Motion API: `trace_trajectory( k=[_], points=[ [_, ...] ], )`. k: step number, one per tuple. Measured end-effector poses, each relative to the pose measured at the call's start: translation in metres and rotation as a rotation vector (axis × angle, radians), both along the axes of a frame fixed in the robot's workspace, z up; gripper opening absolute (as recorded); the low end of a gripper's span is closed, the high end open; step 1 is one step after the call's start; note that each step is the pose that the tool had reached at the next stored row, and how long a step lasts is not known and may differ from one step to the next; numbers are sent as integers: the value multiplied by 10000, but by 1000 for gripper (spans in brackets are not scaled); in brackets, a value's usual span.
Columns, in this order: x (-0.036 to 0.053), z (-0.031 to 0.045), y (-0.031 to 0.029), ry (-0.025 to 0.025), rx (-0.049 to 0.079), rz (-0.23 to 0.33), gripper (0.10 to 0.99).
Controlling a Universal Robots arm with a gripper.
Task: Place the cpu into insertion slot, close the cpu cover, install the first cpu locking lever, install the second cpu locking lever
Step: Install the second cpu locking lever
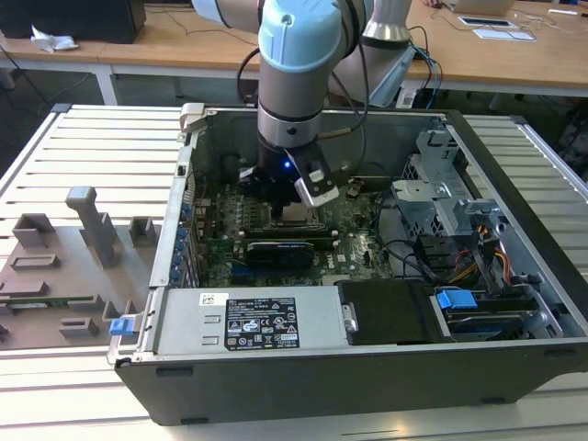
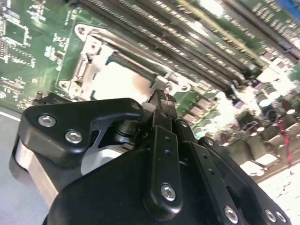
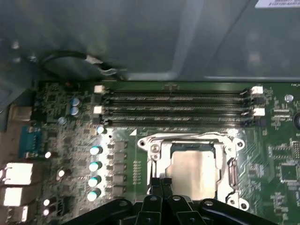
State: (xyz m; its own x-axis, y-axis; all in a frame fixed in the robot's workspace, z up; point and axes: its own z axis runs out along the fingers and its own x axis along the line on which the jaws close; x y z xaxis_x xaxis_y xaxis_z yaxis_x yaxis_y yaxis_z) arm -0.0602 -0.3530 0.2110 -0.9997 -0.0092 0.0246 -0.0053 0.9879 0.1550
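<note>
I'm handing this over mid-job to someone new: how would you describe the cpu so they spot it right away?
Start at the open computer case on the slatted table and find the green motherboard on its floor. Below the row of long dark memory slots sits a silvery socket frame, the cpu cover, with the pincer at its edge. The cpu is the flat, pale, plain metal square inside that frame, unlike the component-studded board around it.

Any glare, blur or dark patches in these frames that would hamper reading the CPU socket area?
In the second wrist view, the cpu top is washed out by glare and the board beyond is soft, while the gripper linkage looks sharp. In the first wrist view, lighting is uneven; the cpu cover shows bright highlights. In the exterior view, the arm shades the socket.
</note>
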Motion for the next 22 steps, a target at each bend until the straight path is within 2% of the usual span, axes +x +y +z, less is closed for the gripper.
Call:
trace_trajectory(
  k=[1, 2, 3, 4, 6, 7, 8, 9, 10, 11, 13, 19, 22],
  points=[
    [23, -2, 52, 1, -147, -1, 106],
    [58, -5, 128, 5, -410, -1, 106],
    [81, -7, 171, 8, -622, -1, 106],
    [105, -10, 207, 8, -866, -1, 106],
    [132, -14, 239, 11, -1158, -1, 106],
    [165, -15, 275, 13, -1432, 0, 106],
    [192, -16, 305, 15, -1603, 2, 106],
    [205, -16, 317, 16, -1682, -1, 106],
    [237, -15, 338, 23, -1824, -1, 106],
    [264, -15, 348, 29, -1900, 0, 106],
    [277, -3, 348, 33, -1923, 2, 106],
    [286, 221, 349, 32, -1930, 0, 106],
    [286, 376, 349, 31, -1933, 1, 106]
  ],
)
